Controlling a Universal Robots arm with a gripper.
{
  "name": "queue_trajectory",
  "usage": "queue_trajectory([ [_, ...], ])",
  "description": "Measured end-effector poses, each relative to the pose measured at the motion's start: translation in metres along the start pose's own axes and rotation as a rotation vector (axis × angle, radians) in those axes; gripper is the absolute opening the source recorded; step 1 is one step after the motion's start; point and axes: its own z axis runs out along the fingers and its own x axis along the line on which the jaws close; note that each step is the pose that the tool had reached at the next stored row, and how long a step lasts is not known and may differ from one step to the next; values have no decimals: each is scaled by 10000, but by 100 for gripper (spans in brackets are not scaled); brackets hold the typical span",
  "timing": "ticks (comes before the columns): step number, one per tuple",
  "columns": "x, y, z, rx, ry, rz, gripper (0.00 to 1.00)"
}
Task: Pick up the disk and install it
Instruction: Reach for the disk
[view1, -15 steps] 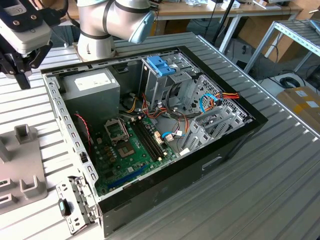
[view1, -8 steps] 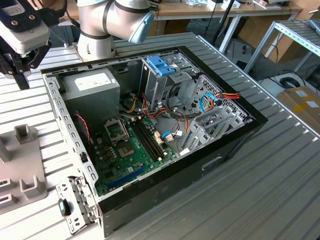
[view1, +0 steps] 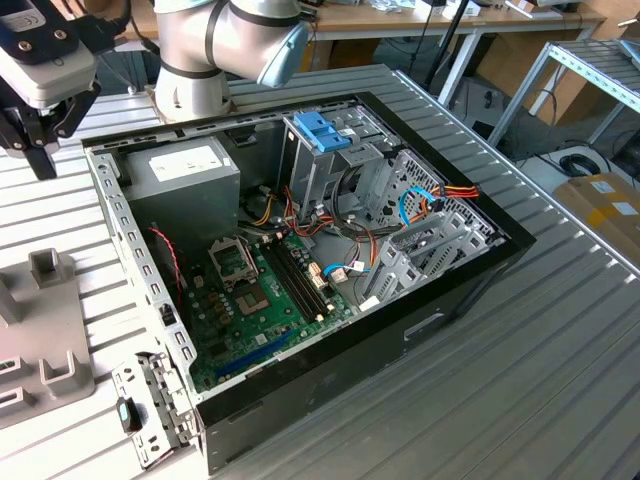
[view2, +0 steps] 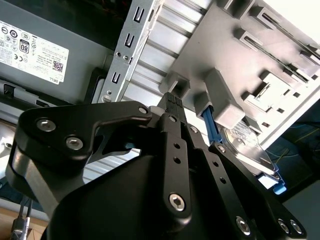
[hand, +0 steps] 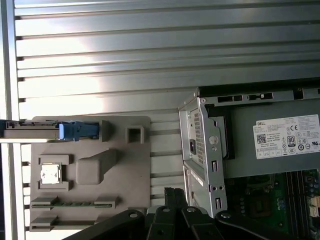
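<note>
The disk (hand: 35, 131) stands on its edge in a slot of the grey holder plate (hand: 125, 170); its blue carrier frame (hand: 78, 131) shows at one end. In the second wrist view the disk (view2: 250, 147) sits past the fingertips, its blue frame (view2: 210, 125) against a grey block. My gripper (hand: 174, 193) is shut with nothing in it, and it hangs over the ribbed table between the holder plate and the open computer case (hand: 200, 145). In the exterior view the gripper (view1: 40, 150) is up at the far left, above the holder plate (view1: 50, 330).
The case (view1: 330, 250) lies open with the motherboard (view1: 260, 300), the grey power-supply box (view1: 185, 165) and a metal drive cage with a blue handle (view1: 322, 130). The holder plate also carries a small chip (hand: 50, 174) and a memory stick (hand: 70, 203). A metal bracket (view1: 150, 410) lies by the case.
</note>
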Motion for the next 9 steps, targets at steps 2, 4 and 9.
queue_trajectory([
  [2, 6, 0, 0, 0, 0, 0, 10],
  [4, 11, -1, 0, 0, 0, 0, 10],
  [9, 33, -2, -1, 1, 0, 0, 10],
])
